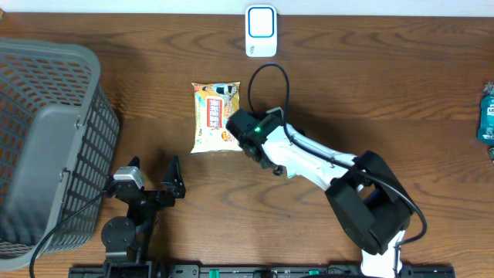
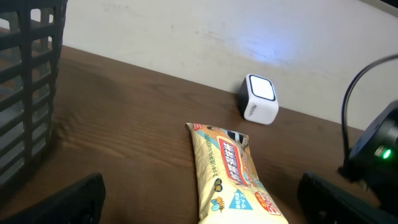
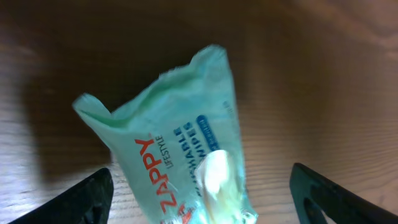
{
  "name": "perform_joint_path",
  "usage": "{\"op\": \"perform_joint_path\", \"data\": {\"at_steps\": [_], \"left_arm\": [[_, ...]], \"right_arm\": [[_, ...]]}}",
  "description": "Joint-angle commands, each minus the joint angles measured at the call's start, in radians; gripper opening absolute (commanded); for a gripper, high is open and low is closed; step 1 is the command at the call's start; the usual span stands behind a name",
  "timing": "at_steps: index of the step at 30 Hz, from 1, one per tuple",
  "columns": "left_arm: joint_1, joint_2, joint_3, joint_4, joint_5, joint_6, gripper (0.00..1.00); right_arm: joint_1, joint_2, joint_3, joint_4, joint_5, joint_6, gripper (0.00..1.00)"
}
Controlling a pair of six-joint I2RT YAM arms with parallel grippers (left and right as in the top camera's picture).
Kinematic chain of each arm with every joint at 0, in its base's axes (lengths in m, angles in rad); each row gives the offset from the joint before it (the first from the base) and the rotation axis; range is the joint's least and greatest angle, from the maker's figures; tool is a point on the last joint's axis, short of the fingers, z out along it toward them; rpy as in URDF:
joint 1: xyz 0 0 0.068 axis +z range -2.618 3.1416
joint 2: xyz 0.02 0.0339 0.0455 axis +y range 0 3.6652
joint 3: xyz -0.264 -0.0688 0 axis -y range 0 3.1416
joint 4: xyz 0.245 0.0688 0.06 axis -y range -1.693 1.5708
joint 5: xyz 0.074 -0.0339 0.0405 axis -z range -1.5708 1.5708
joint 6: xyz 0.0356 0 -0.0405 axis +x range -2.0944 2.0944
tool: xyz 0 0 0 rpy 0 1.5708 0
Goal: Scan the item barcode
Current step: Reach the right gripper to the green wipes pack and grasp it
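The wipes packet (image 3: 180, 155), a pale green film pack with a white flap label on its face, lies flat on the table (image 1: 386, 85) on the robot's side of the barcode scanner (image 1: 261, 31) and well apart from it. From above it is almost wholly hidden under the right arm. The right tool (image 3: 200, 171) hangs directly over the pack with its jaws wide, one finger on each side, and neither seems to touch the film, so nothing is held yet. I take this to be the start of the pick-up, with the scan itself not begun. No barcode shows on the upturned face, so the code may sit underneath. If so, a plain lift and carry would present the wrong side to the scanner's window. The film looks thin and slack, so the fingers could slide over it, or pinch a fold or only the flap label and leave the pack to sag or drop on the way. A snack packet (image 1: 215, 116) lies just beside the right tool, to the left of it, and a careless close or sweep could nudge or catch it. Much farther from the scanner, beside the grey basket (image 1: 93, 147), the left tool (image 1: 154, 174) rests wide open and empty.
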Motion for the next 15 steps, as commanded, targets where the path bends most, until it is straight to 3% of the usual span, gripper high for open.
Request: {"op": "perform_joint_path", "data": {"at_steps": [1,4,9,10,14,15], "left_arm": [[0.003,-0.006,-0.017,-0.031,0.013,-0.002,0.98],[0.003,-0.006,-0.017,-0.031,0.013,-0.002,0.98],[0.003,-0.006,-0.017,-0.031,0.013,-0.002,0.98],[0.003,-0.006,-0.017,-0.031,0.013,-0.002,0.98],[0.003,-0.006,-0.017,-0.031,0.013,-0.002,0.98],[0.003,-0.006,-0.017,-0.031,0.013,-0.002,0.98]], "right_arm": [[0.000,0.035,-0.024,0.011,0.001,0.001,0.83],[0.003,0.068,-0.036,0.011,-0.002,0.001,0.82],[-0.011,0.145,-0.062,0.021,-0.035,0.001,0.69],[-0.016,0.159,-0.070,0.029,-0.055,-0.001,0.64],[-0.043,0.197,-0.086,0.044,-0.145,-0.037,0.26],[-0.048,0.197,-0.085,0.044,-0.167,-0.050,0.22]]}}
